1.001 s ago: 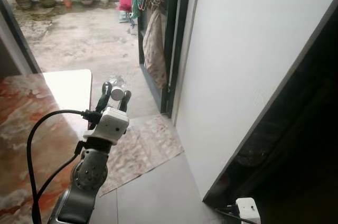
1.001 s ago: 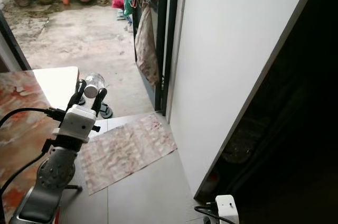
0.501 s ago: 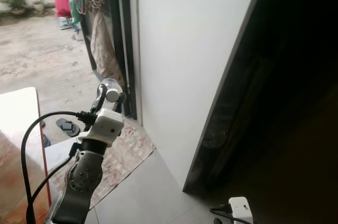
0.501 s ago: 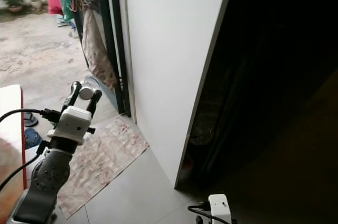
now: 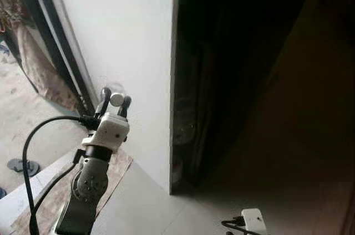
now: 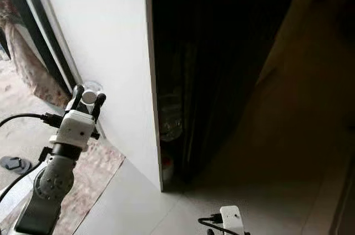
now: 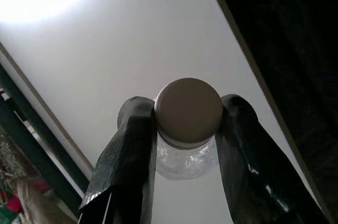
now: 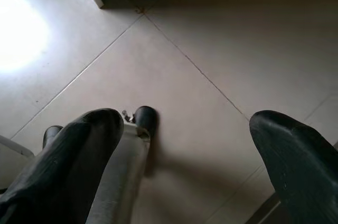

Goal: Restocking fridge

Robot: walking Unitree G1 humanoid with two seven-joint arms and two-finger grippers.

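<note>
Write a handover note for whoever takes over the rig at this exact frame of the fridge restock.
Left gripper: shut on the clear bottle, its fingers clamped just below the white cap, held up in front of the white wall panel.
Right gripper: open, holding nothing, hanging low over the tiled floor.
No open fridge door is in view; the space beside the panel is too dark to make out shelves clearly.
Done: bottle picked up.
Left: carry the bottle to the fridge, place it inside, release.
</note>
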